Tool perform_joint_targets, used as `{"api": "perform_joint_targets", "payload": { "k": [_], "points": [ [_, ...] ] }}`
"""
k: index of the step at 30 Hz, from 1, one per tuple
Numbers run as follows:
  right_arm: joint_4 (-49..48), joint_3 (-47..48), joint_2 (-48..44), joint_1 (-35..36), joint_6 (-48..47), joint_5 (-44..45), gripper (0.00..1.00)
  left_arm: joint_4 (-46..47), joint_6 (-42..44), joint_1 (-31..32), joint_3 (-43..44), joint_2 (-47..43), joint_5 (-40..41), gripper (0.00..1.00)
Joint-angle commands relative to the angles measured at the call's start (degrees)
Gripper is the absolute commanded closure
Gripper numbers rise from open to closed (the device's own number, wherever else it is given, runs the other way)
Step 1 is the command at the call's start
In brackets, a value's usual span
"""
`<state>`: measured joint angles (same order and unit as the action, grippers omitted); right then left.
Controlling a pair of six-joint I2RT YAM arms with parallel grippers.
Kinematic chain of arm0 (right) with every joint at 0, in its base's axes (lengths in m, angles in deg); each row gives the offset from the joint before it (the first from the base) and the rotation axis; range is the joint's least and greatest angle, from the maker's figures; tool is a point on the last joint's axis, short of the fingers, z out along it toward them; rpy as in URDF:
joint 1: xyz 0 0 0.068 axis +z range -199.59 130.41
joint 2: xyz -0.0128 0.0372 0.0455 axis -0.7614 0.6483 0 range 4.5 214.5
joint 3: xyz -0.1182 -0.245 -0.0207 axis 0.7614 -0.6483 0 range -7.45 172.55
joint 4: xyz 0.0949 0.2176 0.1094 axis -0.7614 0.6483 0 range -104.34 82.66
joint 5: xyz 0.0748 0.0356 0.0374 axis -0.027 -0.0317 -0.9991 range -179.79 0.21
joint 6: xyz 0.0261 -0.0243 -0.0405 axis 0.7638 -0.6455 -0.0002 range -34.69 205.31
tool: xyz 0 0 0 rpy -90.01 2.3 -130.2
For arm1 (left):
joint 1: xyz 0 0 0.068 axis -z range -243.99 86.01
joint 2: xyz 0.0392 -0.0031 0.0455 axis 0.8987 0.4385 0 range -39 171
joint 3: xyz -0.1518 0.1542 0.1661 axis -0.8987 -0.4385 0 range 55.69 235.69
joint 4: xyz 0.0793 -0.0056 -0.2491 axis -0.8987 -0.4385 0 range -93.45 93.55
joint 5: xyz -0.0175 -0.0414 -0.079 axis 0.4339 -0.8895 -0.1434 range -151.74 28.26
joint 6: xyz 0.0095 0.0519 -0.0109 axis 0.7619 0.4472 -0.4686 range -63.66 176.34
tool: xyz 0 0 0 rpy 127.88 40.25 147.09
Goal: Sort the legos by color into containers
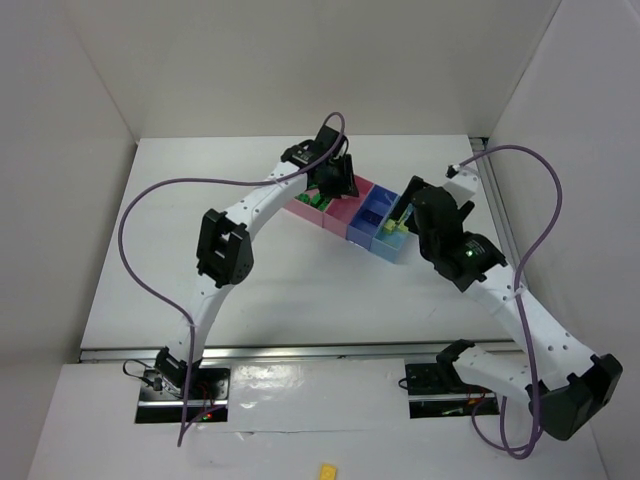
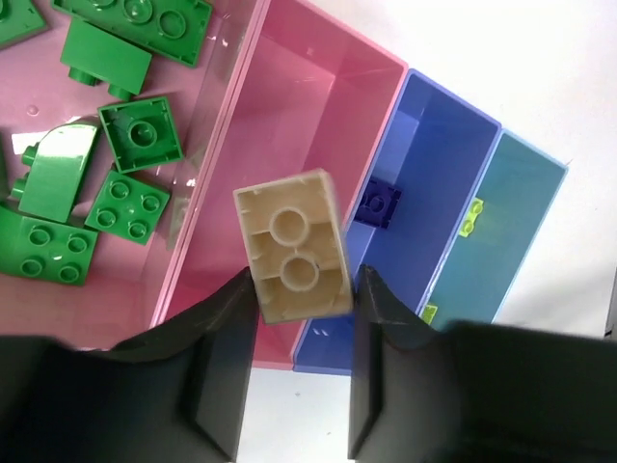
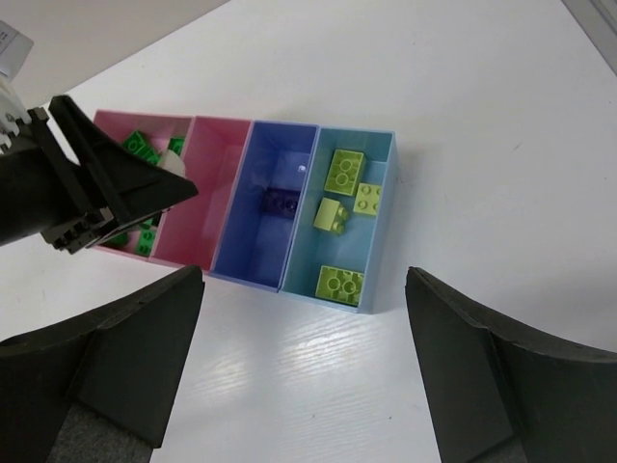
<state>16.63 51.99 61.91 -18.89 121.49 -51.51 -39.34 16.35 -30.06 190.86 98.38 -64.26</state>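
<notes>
My left gripper (image 2: 301,294) is letting go of a cream brick (image 2: 294,246), its hollow underside facing the camera, above the small pink box (image 2: 318,106). Several green bricks (image 2: 140,133) lie in the large pink box (image 2: 29,106). A dark blue-purple brick (image 2: 378,203) lies in the darker blue box (image 2: 439,154). Several yellow-green bricks (image 3: 345,171) lie in the light blue box (image 3: 381,222). My right gripper (image 3: 304,280) is open and empty, above the table just to the right of the blue boxes. In the top view the left gripper (image 1: 335,185) hangs over the pink boxes and the right gripper (image 1: 400,222) beside the blue ones.
The row of boxes (image 1: 362,215) stands mid-table towards the back. White walls enclose the table on the left, back and right. A lone yellow brick (image 1: 327,470) lies far off at the near edge, beyond the arm bases.
</notes>
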Motion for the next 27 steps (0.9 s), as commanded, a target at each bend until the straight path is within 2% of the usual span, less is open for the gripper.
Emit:
{"api": "perform_joint_targets", "payload": {
  "k": [1,2,3,5,6,10,12,17,22,27],
  "points": [
    [-0.72,-0.55,1.12,-0.29,0.38,0.30,0.07,1.23,1.49,-0.10,1.85,1.57,-1.25,0.43],
    [-0.73,-0.55,1.13,-0.29,0.38,-0.39,0.07,1.23,1.49,-0.10,1.85,1.57,-1.78,0.38],
    [-0.73,-0.55,2.00,-0.29,0.38,-0.40,0.07,1.23,1.49,-0.10,1.85,1.57,-1.78,0.21],
    [-0.73,-0.55,2.80,-0.29,0.38,-0.40,0.06,1.23,2.02,-0.10,1.85,1.57,-1.78,0.06],
    [-0.73,-0.55,3.32,-0.29,0.38,-0.40,0.06,1.23,2.02,-0.10,1.85,1.57,-2.30,0.02],
    [-0.20,-0.55,3.33,-0.29,0.38,0.13,0.05,1.23,2.63,-0.10,1.32,-2.19,-2.31,0.01],
    [-0.20,-0.03,3.33,-0.29,0.38,0.65,0.00,1.23,3.16,-0.10,0.70,-4.48,-2.31,0.01],
    [2.87,1.47,4.64,-0.29,1.17,3.64,0.00,1.76,4.30,-0.10,-4.56,-13.62,-0.74,0.01],
    [6.64,3.22,6.40,-0.29,4.50,7.77,0.00,1.76,4.31,-0.62,-16.50,-26.51,2.96,0.01],
    [8.33,3.75,8.33,-0.82,6.44,9.44,0.00,0.89,4.92,-4.13,-30.72,-39.89,7.79,0.01]
  ]
}}
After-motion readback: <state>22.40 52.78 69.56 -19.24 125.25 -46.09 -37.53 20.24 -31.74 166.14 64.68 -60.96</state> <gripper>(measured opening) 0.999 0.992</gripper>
